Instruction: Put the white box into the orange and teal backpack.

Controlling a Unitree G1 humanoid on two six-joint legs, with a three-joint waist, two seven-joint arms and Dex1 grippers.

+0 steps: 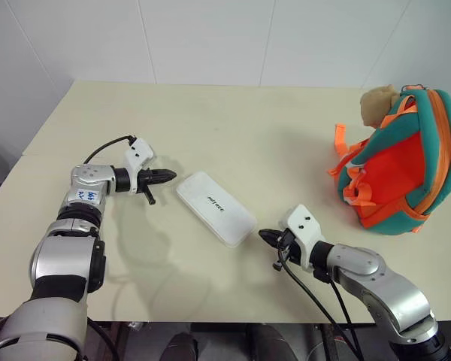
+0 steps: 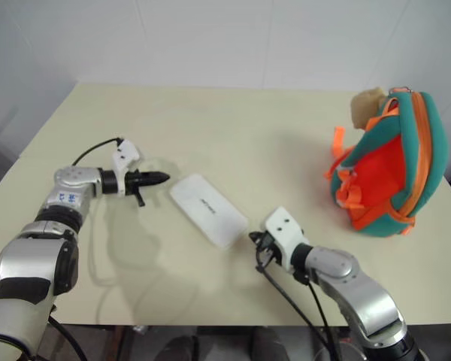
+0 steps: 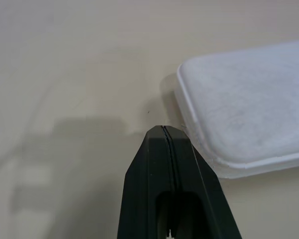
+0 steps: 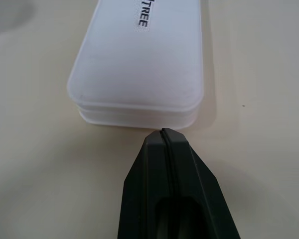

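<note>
Looking from the head, you see the white box (image 1: 215, 207) flat on the desk (image 1: 248, 128), its long axis running between left gripper (image 1: 168, 176) and right gripper (image 1: 264, 235), backpack (image 1: 402, 162) well apart; each wrist view shows closed, empty jaws just beside a box end

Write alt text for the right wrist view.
The shut black right gripper points at the near short end of the white box, just short of it. The box lies flat on a cream table, with dark lettering on its lid.

White box (image 1: 215, 207) with dark lettering, teal and orange backpack (image 1: 403, 163), cream table (image 1: 233, 128)
</note>
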